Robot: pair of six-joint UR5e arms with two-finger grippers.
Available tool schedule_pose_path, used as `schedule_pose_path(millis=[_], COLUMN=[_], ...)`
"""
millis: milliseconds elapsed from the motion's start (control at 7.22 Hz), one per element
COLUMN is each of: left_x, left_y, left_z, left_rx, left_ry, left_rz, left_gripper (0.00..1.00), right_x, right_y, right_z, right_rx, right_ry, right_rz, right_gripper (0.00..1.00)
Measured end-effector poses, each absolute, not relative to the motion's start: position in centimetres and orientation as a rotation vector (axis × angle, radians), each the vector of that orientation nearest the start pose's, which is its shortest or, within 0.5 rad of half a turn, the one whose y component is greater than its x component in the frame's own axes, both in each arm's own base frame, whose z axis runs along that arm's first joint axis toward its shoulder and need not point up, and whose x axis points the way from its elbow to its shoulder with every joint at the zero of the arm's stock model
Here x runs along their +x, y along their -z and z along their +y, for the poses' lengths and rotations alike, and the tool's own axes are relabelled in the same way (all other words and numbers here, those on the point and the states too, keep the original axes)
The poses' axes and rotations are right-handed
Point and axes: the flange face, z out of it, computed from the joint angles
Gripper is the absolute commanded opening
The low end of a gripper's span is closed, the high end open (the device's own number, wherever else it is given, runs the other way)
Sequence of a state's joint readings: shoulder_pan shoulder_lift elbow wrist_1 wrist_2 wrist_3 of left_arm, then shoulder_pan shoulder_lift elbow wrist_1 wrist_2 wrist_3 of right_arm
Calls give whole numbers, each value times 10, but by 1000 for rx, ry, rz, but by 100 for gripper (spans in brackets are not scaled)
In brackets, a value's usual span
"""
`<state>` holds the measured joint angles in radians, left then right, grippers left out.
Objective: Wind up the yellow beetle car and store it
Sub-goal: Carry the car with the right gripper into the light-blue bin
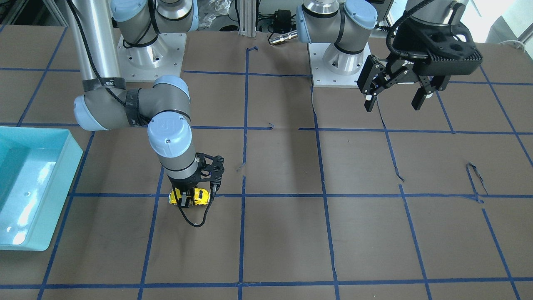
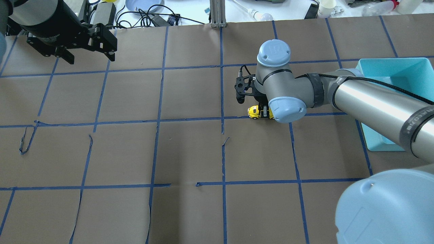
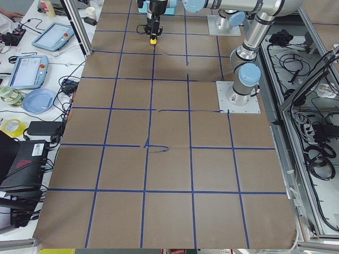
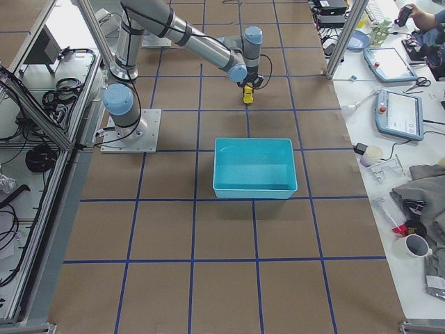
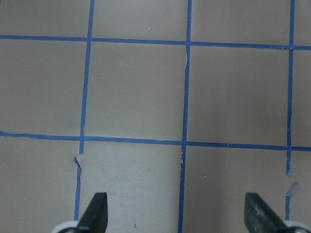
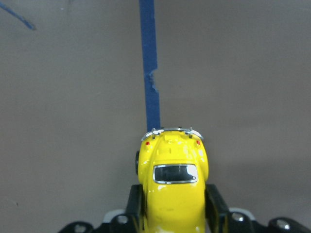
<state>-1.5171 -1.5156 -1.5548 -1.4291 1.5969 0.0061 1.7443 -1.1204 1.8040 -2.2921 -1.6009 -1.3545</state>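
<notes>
The yellow beetle car (image 6: 173,182) is small and glossy with dark windows. It sits on the brown table on a blue tape line. My right gripper (image 6: 173,208) is shut on the car's sides, one finger on each flank. The car also shows in the front-facing view (image 1: 189,196), the overhead view (image 2: 258,112) and the right side view (image 4: 247,95). My left gripper (image 2: 89,43) is open and empty, held above the far left of the table. Its fingertips (image 5: 95,208) show in the left wrist view over bare table.
A teal bin (image 2: 412,69) stands on the table at my right, also in the front-facing view (image 1: 25,183) and the right side view (image 4: 254,167). The table is brown paper with a blue tape grid (image 2: 222,118). Cables and tablets lie beyond the far edge.
</notes>
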Motion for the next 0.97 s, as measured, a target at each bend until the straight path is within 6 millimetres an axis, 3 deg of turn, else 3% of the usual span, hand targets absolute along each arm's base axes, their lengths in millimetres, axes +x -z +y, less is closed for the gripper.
schedule_pose_path(millis=[138,415,692,969], left_x=[-104,-104,-104,-104], left_y=[-538,-538,-537,-537], left_z=[-493,-492,-491,-490], left_rx=[-74,-71,-70,-69], left_ry=[328,326,320,319], left_rz=[3091,3092,3092,3092], left_gripper=[100,100,100,100], right_x=[226,197,134,67], right_y=[-217,-278,-345,-381], right_z=[-565,-585,-609,-617], right_rx=[-2224,-2175,-2062,-2028], right_ry=[25,9,-7,11], right_rz=[2315,2371,2453,2495], right_gripper=[15,15,15,8])
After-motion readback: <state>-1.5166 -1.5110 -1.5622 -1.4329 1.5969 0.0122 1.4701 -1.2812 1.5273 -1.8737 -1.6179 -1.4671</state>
